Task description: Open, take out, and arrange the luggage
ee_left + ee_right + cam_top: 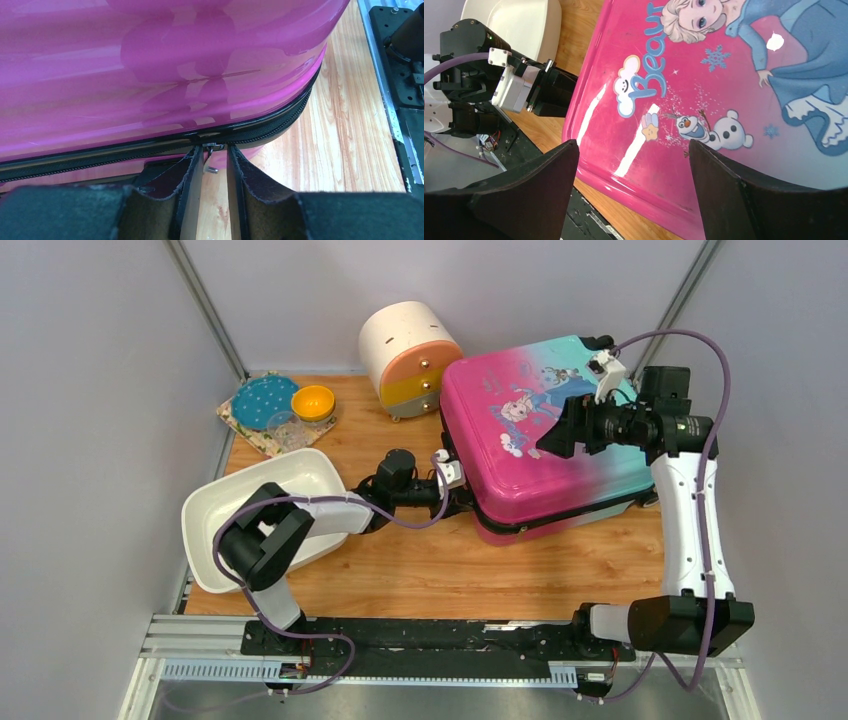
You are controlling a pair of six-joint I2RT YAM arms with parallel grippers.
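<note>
The luggage (500,455) lies flat on the wooden table at the right, pink fading to teal, printed side up. My left gripper (462,490) is pressed up to its near left edge. In the left wrist view the black zipper line (270,125) runs along the pink shell (150,65), and a small metal zipper pull (212,159) hangs between the fingertips of the left gripper (216,150); the jaws stand narrowly apart with a gap round the pull. My right gripper (545,445) hovers open above the lid (724,75), nothing between its fingers (549,170).
A white plastic basin (215,510) sits at the left beside the left arm. A round cream drawer cabinet (405,350) stands behind the luggage's left corner. A patterned mat with a teal plate (262,400) and a yellow bowl (313,402) lies at the back left.
</note>
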